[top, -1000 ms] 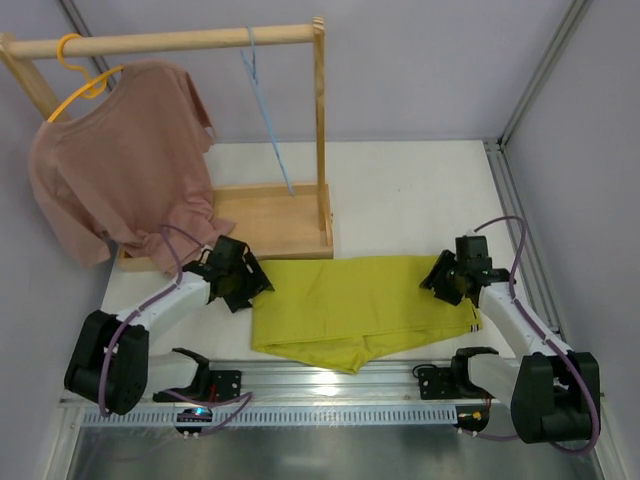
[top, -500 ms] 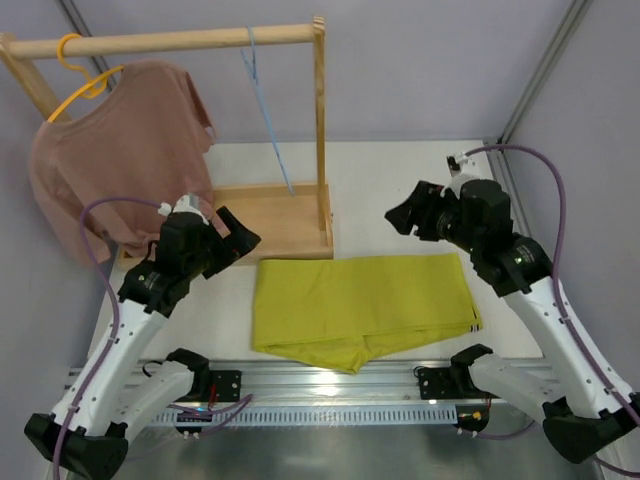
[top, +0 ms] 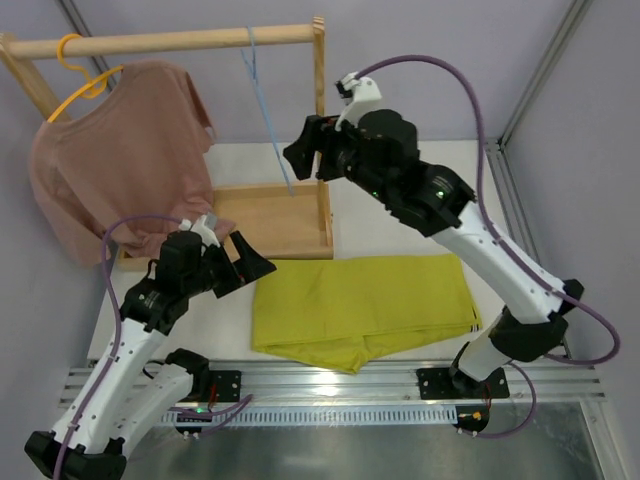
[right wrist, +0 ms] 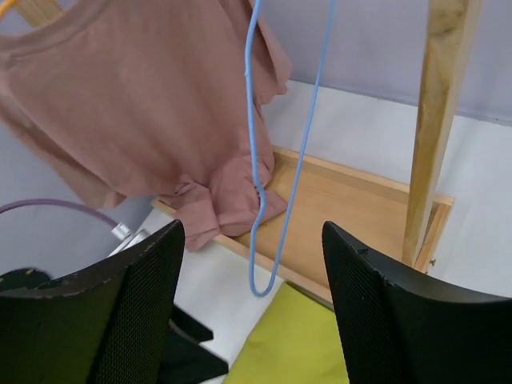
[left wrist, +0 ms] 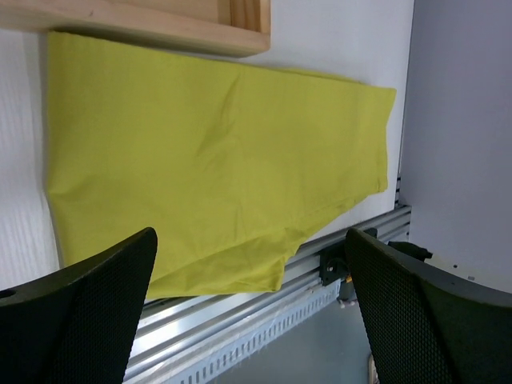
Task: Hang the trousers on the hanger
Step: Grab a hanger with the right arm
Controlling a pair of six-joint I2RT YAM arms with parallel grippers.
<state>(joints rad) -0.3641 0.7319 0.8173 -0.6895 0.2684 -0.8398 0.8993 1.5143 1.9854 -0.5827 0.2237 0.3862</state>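
Note:
The yellow-green trousers (top: 360,310) lie folded flat on the white table, in front of the wooden rack base. They also show in the left wrist view (left wrist: 208,152) and at the bottom of the right wrist view (right wrist: 296,344). The light-blue hanger (top: 268,115) hangs empty from the wooden rail. My right gripper (top: 305,150) is raised, open and empty, just right of the hanger; in its wrist view the hanger (right wrist: 254,160) hangs between the open fingers (right wrist: 252,228). My left gripper (top: 250,262) is open and empty above the trousers' left edge (left wrist: 250,234).
A dusty-pink T-shirt (top: 120,160) hangs on a yellow hanger (top: 75,60) at the rail's (top: 160,42) left end. The rack's upright post (top: 321,130) stands right beside the right gripper. The wooden base tray (top: 270,225) lies behind the trousers. An aluminium rail (top: 330,385) runs along the near edge.
Both arms rose off the table. The right arm swung up and left from the trousers' right end to the blue hanger. The left gripper lifted and now hovers by the trousers' left edge.

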